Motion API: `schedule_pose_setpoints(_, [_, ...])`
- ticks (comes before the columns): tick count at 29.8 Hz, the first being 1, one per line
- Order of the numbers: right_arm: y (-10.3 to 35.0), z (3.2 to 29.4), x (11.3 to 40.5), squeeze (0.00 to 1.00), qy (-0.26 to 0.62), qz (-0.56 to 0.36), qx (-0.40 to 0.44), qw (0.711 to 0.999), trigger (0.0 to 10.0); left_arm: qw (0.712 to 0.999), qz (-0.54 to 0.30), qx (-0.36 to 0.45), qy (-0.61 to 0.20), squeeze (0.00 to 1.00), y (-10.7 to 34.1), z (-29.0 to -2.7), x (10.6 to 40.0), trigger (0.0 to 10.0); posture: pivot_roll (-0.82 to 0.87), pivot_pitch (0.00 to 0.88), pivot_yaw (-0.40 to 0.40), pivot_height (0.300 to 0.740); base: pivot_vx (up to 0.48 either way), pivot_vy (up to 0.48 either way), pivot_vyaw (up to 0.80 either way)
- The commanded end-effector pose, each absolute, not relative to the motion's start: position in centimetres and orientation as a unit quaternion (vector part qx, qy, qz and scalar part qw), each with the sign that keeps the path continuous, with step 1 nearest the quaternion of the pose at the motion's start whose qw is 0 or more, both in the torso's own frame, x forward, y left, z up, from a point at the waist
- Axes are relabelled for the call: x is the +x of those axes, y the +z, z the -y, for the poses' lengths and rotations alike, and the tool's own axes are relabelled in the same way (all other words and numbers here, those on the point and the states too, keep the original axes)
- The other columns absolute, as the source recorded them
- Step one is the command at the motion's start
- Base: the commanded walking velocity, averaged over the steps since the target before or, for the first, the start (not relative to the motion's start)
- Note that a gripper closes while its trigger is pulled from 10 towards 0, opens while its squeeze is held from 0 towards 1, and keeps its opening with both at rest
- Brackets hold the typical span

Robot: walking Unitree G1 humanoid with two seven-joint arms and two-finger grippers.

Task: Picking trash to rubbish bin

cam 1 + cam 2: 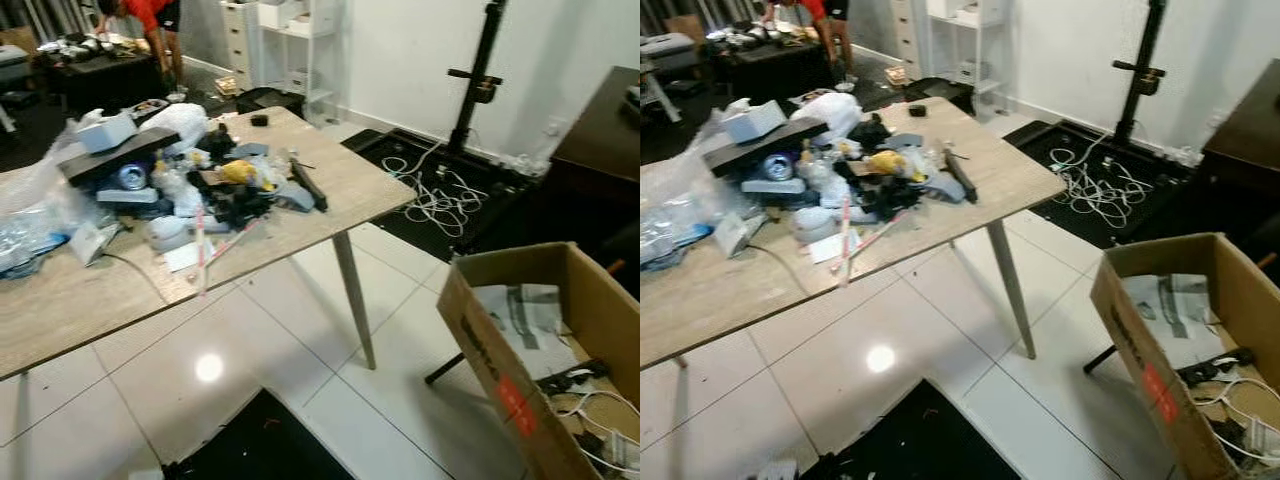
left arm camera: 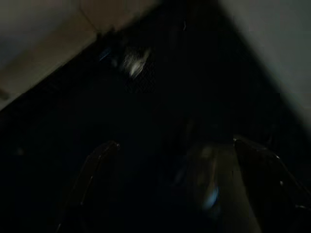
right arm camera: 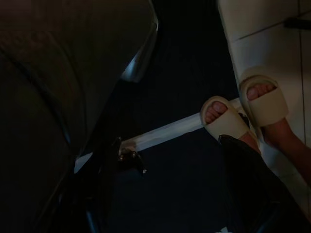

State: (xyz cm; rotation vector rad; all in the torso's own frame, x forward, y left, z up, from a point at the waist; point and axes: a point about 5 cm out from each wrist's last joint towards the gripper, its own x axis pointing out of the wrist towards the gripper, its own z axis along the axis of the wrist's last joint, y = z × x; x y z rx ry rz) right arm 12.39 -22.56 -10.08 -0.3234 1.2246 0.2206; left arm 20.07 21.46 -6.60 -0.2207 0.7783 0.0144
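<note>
White floor tiles (image 1: 190, 390) sit under a table (image 1: 80, 300) piled with trash (image 1: 215, 190), the box (image 1: 500, 380) waits nearby for it, and both grippers hang low, open, holding nothing.

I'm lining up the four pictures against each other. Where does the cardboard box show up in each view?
Left eye view: cardboard box at lower right, on a black-legged stand, open.
Right eye view: same box at lower right, cut by the frame's edge.
Left wrist view: not in it; too dark to make much out.
Right wrist view: not in it; a person's feet in slippers show instead.
Shared landmark: the black tripod stand behind the wooden table, in both eye views.
</note>
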Motion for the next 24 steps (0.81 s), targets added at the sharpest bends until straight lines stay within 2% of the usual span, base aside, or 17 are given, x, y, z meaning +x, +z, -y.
schedule_pose_setpoints(1, [-10.4, 22.2, 11.5, 0.0, 0.108, -0.583, -0.142, 0.793, 10.0, 0.933, -0.329, -0.142, 0.0, 0.0, -5.5, -21.8, 21.4, 10.0, -0.13, 0.161, 0.05, 0.74, 0.0, 0.0, 0.78])
schedule_pose_setpoints(6, [-10.4, 22.3, 11.4, 0.0, 0.11, -0.584, -0.145, 0.791, 10.0, 0.953, -0.185, -0.23, -0.07, 0.0, -1.1, -20.9, 26.5, 10.0, -0.12, 0.165, 0.044, 0.74, 0.0, 0.0, 0.78])
schedule_pose_setpoints(7, [-10.4, 22.3, 11.4, 0.0, 0.11, -0.584, -0.145, 0.791, 10.0, 0.953, -0.185, -0.23, -0.07, 0.0, -1.1, -20.9, 26.5, 10.0, -0.12, 0.165, 0.044, 0.74, 0.0, 0.0, 0.78])
schedule_pose_setpoints(9, [-10.4, 22.3, 11.4, 0.0, 0.11, -0.584, -0.146, 0.791, 10.0, 0.954, -0.08, -0.264, -0.115, 0.0, 2.8, -20.3, 29.9, 10.0, -0.13, 0.166, 0.044, 0.74, 0.0, 0.0, 0.78])
schedule_pose_setpoints(10, [-10.4, 22.3, 11.4, 0.0, 0.11, -0.584, -0.146, 0.791, 10.0, 0.954, -0.08, -0.264, -0.115, 0.0, 2.8, -20.3, 29.9, 10.0, -0.13, 0.166, 0.044, 0.74, 0.0, 0.0, 0.78])
schedule_pose_setpoints(12, [-10.4, 22.4, 11.4, 0.0, 0.11, -0.583, -0.146, 0.791, 10.0, 0.937, 0.032, -0.3, -0.175, 0.0, 7.6, -19.6, 32.6, 10.0, -0.13, 0.168, 0.043, 0.74, 0.0, 0.0, 0.78])
schedule_pose_setpoints(13, [-10.4, 22.4, 11.4, 0.0, 0.11, -0.583, -0.146, 0.791, 10.0, 0.937, 0.032, -0.3, -0.175, 0.0, 7.6, -19.6, 32.6, 10.0, -0.13, 0.168, 0.043, 0.74, 0.0, 0.0, 0.78])
schedule_pose_setpoints(14, [-10.4, 22.4, 11.4, 0.0, 0.108, -0.582, -0.145, 0.793, 10.0, 0.913, 0.123, -0.309, -0.235, 0.0, 12.2, -18.6, 34.1, 10.0, -0.13, 0.168, 0.043, 0.74, 0.0, 0.0, 0.78])
schedule_pose_setpoints(15, [-10.4, 22.4, 11.5, 0.0, 0.107, -0.581, -0.145, 0.794, 10.0, 0.906, 0.147, -0.308, -0.25, 0.0, 13.5, -18.3, 34.5, 10.0, -0.13, 0.167, 0.044, 0.74, 0.0, 0.0, 0.78])
schedule_pose_setpoints(18, [-10.4, 22.4, 11.6, 0.0, 0.095, -0.577, -0.14, 0.799, 10.0, 0.902, 0.18, -0.279, -0.276, 0.0, 16.5, -17.1, 35.5, 10.0, -0.14, 0.172, 0.046, 0.74, 0.0, 0.0, 0.26])
schedule_pose_setpoints(24, [-10.4, 21.8, 12.0, 0.0, 0.095, -0.574, -0.139, 0.801, 10.0, 0.919, 0.158, -0.202, -0.298, 0.0, 17.5, -14.7, 36.2, 10.0, -0.15, 0.177, 0.049, 0.74, 0.0, 0.0, 0.0])
